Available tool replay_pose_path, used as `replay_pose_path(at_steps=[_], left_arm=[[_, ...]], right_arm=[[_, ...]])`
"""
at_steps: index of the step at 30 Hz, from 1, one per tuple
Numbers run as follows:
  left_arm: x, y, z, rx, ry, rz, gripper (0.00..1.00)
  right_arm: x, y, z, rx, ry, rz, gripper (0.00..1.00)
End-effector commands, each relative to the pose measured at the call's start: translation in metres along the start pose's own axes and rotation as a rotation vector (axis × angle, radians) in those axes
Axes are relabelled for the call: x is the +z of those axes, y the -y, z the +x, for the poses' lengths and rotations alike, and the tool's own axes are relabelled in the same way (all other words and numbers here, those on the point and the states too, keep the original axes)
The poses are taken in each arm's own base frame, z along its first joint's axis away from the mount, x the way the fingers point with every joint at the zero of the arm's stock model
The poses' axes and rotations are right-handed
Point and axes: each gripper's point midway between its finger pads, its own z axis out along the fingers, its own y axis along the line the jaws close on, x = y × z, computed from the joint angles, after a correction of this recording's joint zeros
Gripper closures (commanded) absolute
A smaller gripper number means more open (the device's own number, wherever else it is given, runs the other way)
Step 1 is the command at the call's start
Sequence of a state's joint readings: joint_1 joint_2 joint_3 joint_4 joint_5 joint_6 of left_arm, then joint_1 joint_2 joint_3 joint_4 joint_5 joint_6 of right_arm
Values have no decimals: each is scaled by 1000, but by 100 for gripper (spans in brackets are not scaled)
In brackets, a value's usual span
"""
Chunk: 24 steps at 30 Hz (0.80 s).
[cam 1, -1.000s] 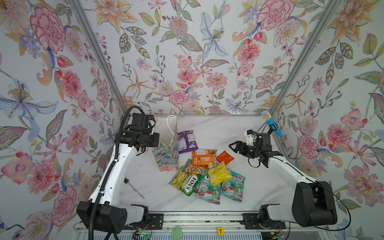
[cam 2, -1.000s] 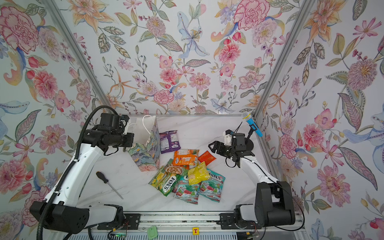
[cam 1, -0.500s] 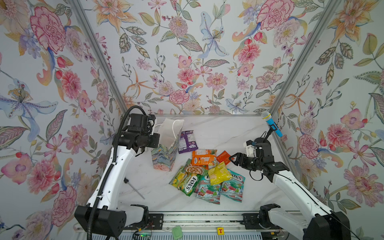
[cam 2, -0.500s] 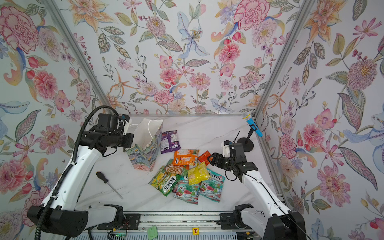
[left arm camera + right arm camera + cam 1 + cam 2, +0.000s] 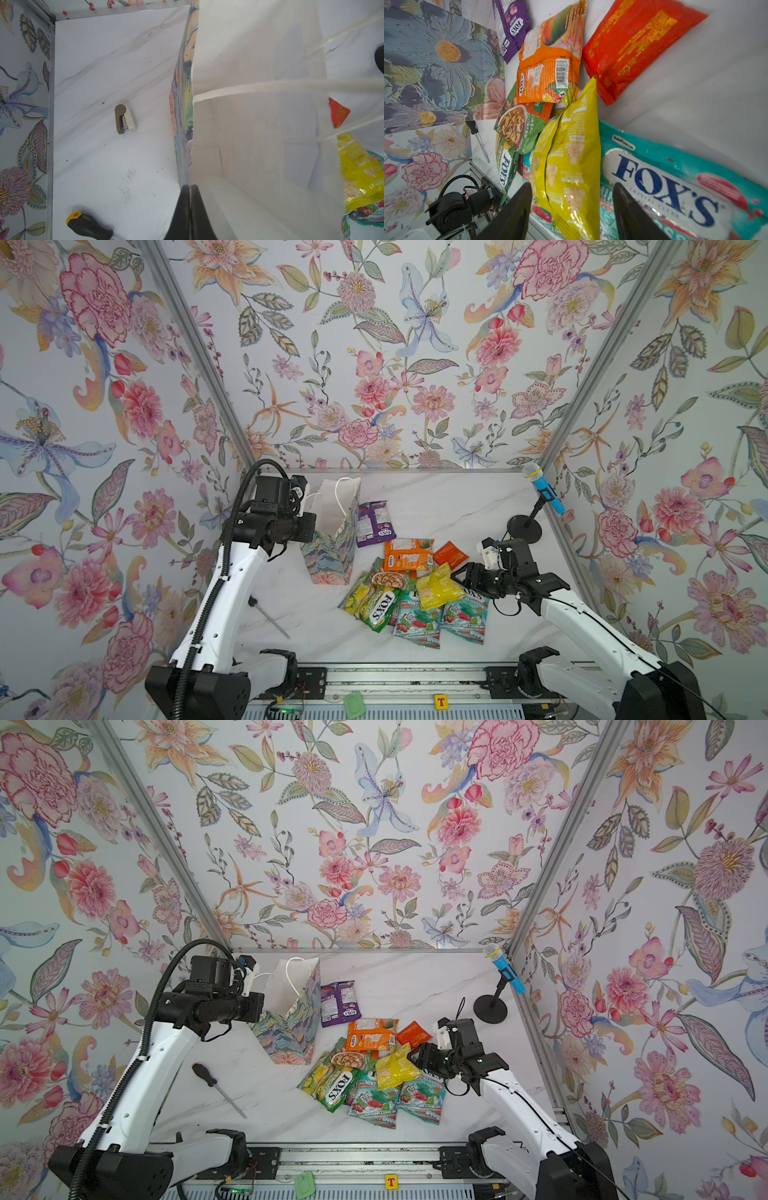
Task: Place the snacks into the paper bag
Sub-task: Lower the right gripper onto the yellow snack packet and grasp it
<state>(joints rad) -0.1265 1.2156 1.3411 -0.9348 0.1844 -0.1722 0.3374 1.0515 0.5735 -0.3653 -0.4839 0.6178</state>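
The paper bag (image 5: 332,549) (image 5: 291,1029) stands at the back left, mouth open and white inside (image 5: 249,104). My left gripper (image 5: 190,188) is shut on its rim, at the left side of the mouth (image 5: 308,502). The snacks lie heaped right of the bag: a purple pouch (image 5: 374,522), an orange one (image 5: 407,554), a red one (image 5: 633,47), a green FOX'S one (image 5: 379,606), teal ones (image 5: 465,612). A yellow pouch (image 5: 436,587) (image 5: 571,155) stands up on the heap. My right gripper (image 5: 459,576) (image 5: 572,187) is open, its fingers either side of that pouch's near end.
A screwdriver (image 5: 270,618) (image 5: 87,225) lies on the marble top in front of the left arm. A small stapler (image 5: 124,119) lies left of the bag. A toy microphone on a round stand (image 5: 540,495) stands in the back right corner, behind the right arm.
My right gripper has come from the back right down to the heap, its jaws narrowing around the yellow pouch. The bag's mouth has been pulled wider open by my left gripper.
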Motion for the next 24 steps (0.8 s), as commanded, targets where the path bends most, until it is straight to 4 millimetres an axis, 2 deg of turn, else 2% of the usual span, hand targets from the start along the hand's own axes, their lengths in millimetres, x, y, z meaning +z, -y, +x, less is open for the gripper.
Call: replay_pose_path(at_steps=[1, 11, 15, 18, 20, 24], left_arm=[[0, 1, 3, -28, 7, 23, 95], [4, -1, 2, -47, 25, 45, 94], [5, -2, 3, -54, 24, 50, 95], [4, -1, 2, -52, 32, 59, 95], [3, -1, 1, -50, 33, 58, 95], [2, -2, 2, -52, 36, 57, 94]], right_arm=[[9, 1, 8, 5, -32, -2, 37], [25, 6, 14, 13, -53, 3, 47], [26, 3, 10, 7, -46, -3, 63], [23, -4, 3, -3, -28, -21, 89], [19, -13, -2, -13, -7, -41, 100], [8, -33, -13, -37, 27, -78, 100]])
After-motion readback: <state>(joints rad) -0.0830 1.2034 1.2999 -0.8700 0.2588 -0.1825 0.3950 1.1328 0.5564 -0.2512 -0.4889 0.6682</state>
